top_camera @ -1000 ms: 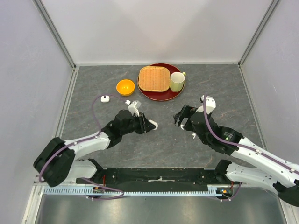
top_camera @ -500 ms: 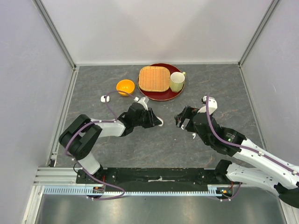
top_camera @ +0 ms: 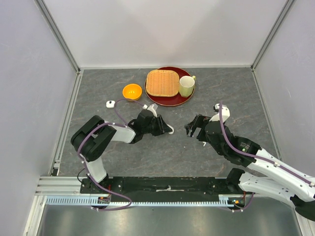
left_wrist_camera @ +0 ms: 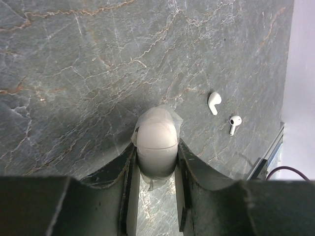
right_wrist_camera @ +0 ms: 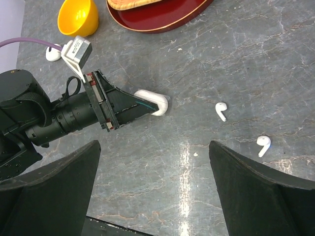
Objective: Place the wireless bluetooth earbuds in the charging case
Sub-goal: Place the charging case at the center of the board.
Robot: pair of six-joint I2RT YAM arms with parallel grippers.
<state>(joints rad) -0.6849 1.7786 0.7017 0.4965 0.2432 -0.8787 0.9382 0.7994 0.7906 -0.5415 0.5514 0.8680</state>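
The case (left_wrist_camera: 156,132) is clamped between the fingers of the left gripper (top_camera: 163,129), close over the table (right_wrist_camera: 275,59). The right gripper (top_camera: 192,129) is spread wide, with nothing in it. Two earbuds (right_wrist_camera: 221,110) (right_wrist_camera: 264,145) are seen lying on the table near the case, apart from it and from each other.

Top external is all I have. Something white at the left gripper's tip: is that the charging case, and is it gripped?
Observer: Yes. The left wrist view shows the left gripper shut on the white charging case, a finger on each side.
Operator: Lid open?
Observer: Looks closed: a seam across the shell, no cavity showing.
Operator: Earbuds?
Observer: Right wrist view shows two earbuds loose on the table, past the case, in front of the open right gripper.
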